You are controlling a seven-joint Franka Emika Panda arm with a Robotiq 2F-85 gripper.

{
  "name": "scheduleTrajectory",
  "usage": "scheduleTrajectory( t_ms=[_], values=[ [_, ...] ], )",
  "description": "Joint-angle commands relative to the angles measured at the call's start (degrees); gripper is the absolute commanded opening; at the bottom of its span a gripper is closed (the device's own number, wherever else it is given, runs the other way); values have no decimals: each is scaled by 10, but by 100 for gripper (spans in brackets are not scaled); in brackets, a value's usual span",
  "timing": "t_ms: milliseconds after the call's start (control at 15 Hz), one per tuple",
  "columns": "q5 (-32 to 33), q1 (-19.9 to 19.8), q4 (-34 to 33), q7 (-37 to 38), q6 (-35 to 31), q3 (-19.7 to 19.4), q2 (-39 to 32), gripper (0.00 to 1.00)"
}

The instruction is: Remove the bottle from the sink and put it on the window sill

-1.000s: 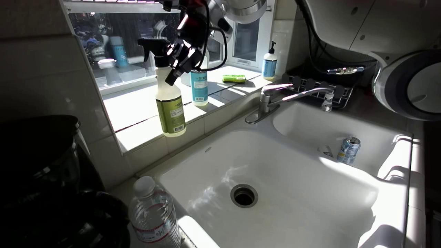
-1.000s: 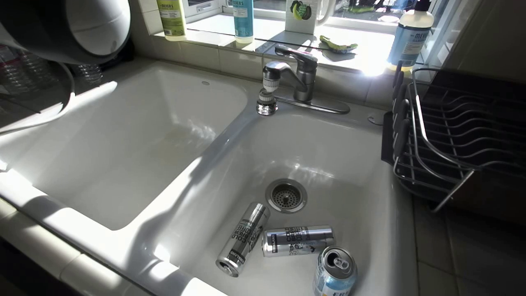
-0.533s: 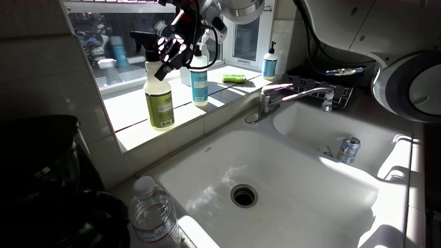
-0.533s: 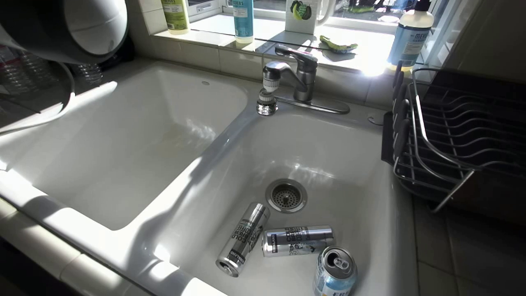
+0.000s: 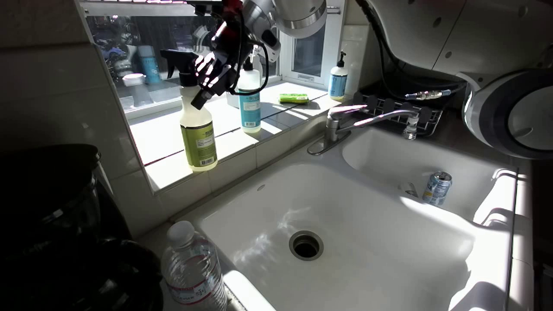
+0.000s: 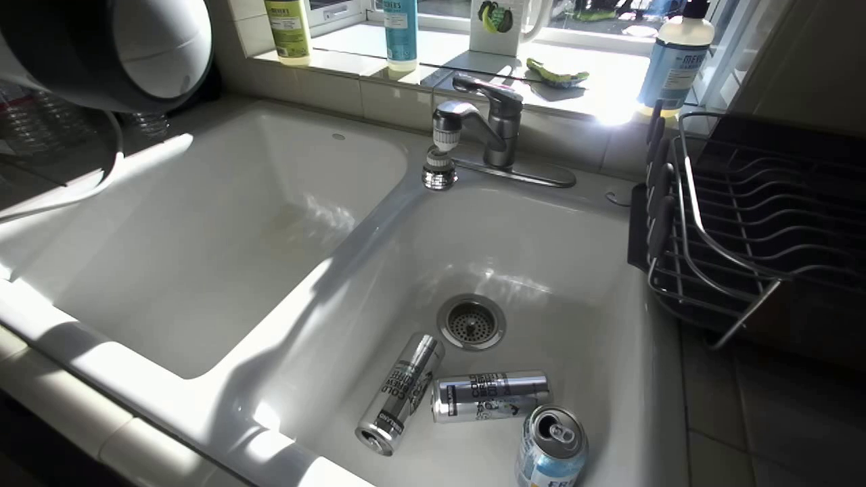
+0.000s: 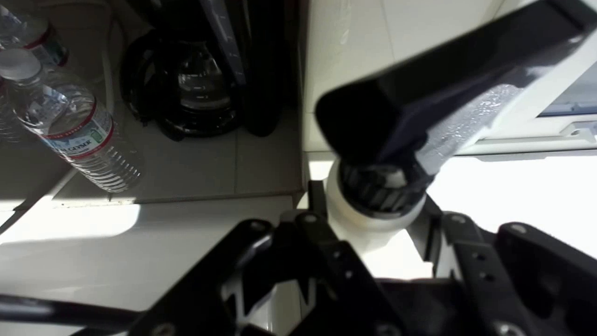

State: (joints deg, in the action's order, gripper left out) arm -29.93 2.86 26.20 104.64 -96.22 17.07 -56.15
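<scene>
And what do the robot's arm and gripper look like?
The arm is white and rounded, with grey dots, a silvery band and a broad dark ring. The gripper is black and jointed, with pale screw heads; a black cable loops beside it.

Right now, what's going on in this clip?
A robot arm has its fingers closed around the neck of a yellow-green spray bottle, holding it roughly upright at the front edge of the window sill. The bottle is clear of the sink, but I can't tell whether its base touches the sill. Three cans are in the sink.
</scene>
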Motion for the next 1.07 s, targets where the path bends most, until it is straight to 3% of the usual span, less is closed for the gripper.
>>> scheduleTrajectory(
  t_ms=[0, 733, 800, 867, 1000],
  values=[
    [5, 9, -11, 17, -22, -4, -8, 19],
    [12, 15, -9, 39, -67, -10, -16, 19],
    [12, 15, -8, 39, -67, -10, -16, 69],
    [12, 15, -9, 41, -68, -11, -16, 71],
    [14, 15, -9, 41, -71, -12, -17, 84]
  ],
)
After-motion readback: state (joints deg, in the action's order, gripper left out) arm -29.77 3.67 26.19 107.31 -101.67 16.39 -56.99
